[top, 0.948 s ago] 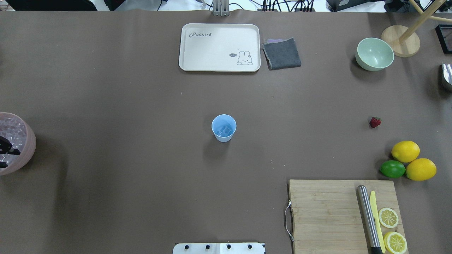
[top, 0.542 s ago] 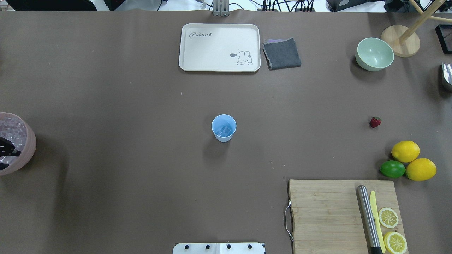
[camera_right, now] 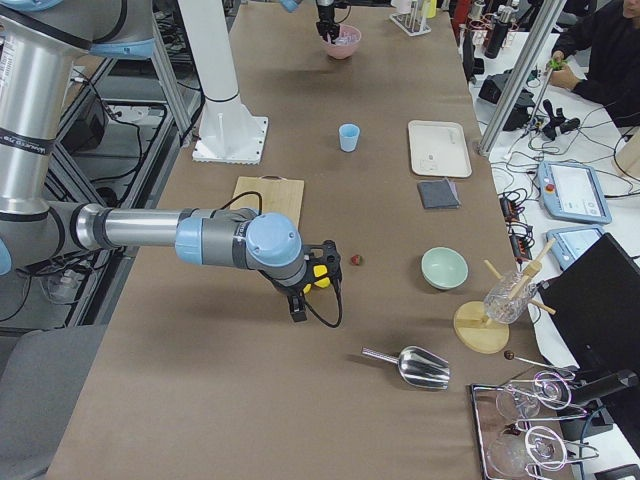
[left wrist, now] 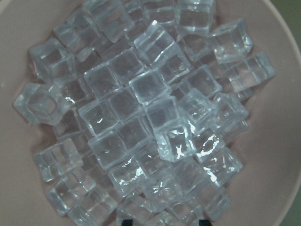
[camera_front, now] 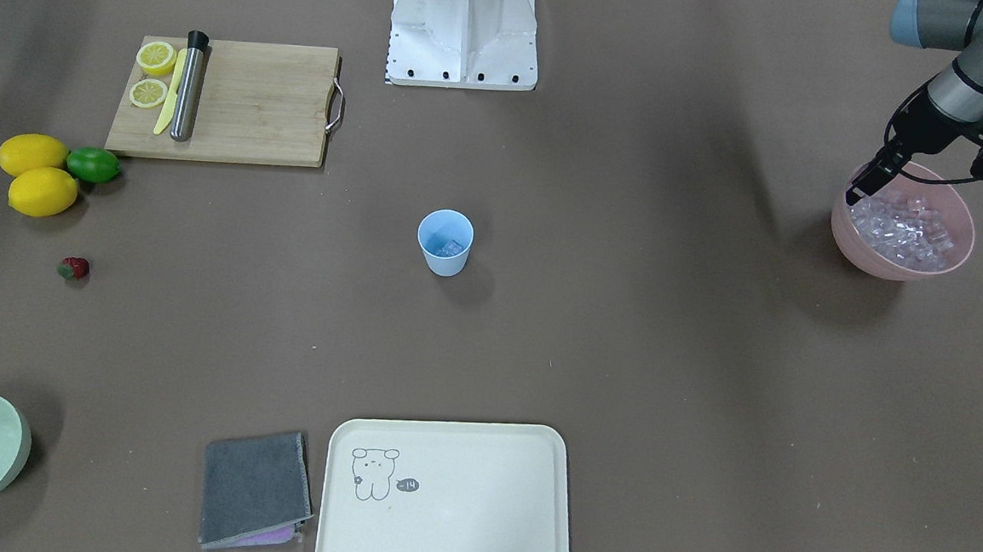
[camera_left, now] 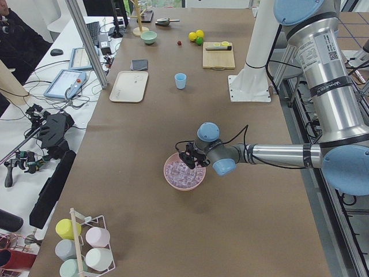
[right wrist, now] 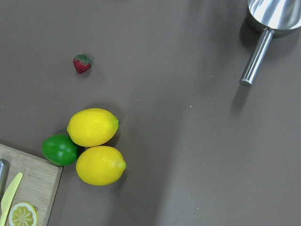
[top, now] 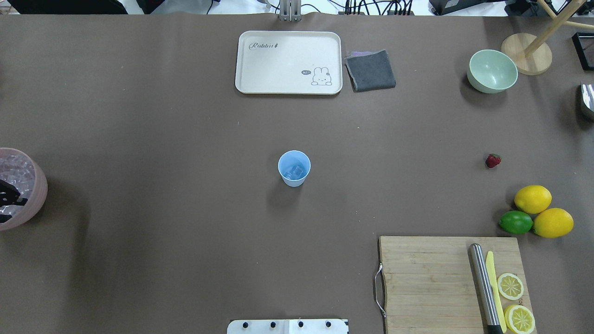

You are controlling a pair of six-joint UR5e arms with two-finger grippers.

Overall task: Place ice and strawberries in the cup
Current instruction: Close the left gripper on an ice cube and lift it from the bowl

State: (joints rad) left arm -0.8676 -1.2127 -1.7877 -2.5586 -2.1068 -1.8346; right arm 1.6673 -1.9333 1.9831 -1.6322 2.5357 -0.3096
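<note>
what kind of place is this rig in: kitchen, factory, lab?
Most likely a robotics lab, not a kitchen: silver-and-blue robot arms on a white metal pedestal at a brown-covered table, and a white side bench with tablets and a person in black beside it.

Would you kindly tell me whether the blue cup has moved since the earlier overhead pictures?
No. The cup stands in the same spot, unchanged relative to the tray beyond it and the cutting board.
</note>
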